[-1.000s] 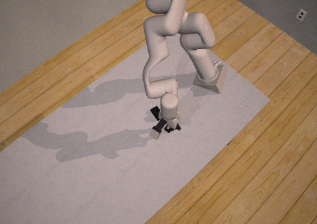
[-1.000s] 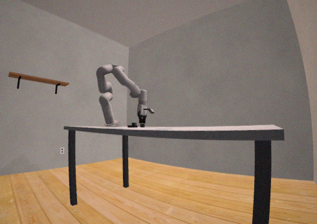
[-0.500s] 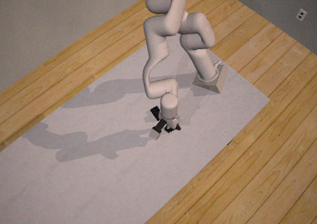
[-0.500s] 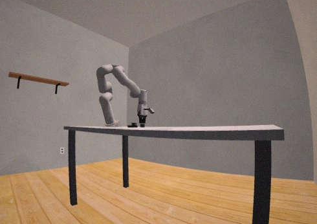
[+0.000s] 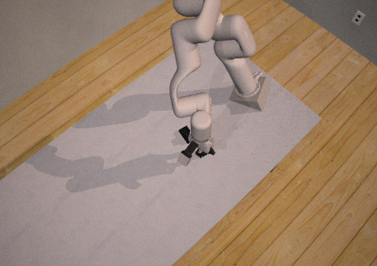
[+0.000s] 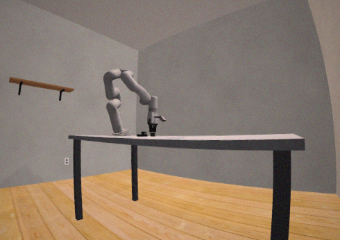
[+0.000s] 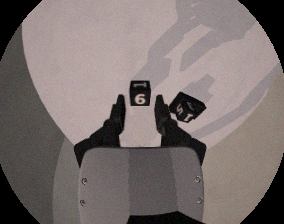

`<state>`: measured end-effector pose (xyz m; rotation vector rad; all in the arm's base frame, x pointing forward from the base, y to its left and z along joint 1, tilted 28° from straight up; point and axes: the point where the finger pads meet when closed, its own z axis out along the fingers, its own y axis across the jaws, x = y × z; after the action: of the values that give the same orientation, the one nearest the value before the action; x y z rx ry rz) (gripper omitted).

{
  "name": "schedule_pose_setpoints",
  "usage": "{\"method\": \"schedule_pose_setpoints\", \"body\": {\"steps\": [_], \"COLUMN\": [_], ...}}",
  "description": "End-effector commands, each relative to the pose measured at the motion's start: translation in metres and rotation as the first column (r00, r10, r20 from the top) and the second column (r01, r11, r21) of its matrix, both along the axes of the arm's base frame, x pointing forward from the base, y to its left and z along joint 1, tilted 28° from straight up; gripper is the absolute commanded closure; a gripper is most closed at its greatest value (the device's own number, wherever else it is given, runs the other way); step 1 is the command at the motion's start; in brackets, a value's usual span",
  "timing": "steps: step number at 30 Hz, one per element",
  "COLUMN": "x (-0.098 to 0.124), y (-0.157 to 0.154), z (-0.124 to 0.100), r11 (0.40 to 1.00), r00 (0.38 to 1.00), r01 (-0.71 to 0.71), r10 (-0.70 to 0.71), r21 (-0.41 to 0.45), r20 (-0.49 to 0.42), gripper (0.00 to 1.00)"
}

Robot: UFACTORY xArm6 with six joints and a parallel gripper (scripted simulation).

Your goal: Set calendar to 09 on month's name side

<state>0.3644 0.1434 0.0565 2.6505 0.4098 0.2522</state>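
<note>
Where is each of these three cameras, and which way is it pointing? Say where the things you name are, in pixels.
Top: high above the table (image 5: 115, 214) (image 6: 208, 142), looking steeply down; nearly the whole arm (image 5: 186, 56) (image 6: 133, 83) shows.
Exterior: off to one side, around tabletop height, looking across the room; the arm shows in profile.
Wrist: on the arm's end, looking out past the gripper (image 7: 140, 100); its two fingers and grey housing show, with two numbered cubes (image 7: 140, 93) (image 7: 187, 107) ahead.
Top and exterior share the arm and table.
</note>
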Motion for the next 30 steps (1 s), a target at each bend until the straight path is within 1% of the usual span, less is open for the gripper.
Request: {"method": "schedule_pose_setpoints", "body": {"steps": [1, 25, 30], "x": [0.0009, 0.0008, -0.0010], "y": [0.0010, 0.0011, 0.0042], "z": [0.0010, 0.0013, 0.0080], "r11": [1.000, 1.000, 1.000], "r00": [1.000, 1.000, 1.000], "r01": [-0.001, -0.001, -0.001], "r10": [0.001, 0.001, 0.001], "r21": [0.002, 0.002, 0.002], "r20": [0.003, 0.003, 0.003], "gripper": [0.53, 0.53, 0.53]}}
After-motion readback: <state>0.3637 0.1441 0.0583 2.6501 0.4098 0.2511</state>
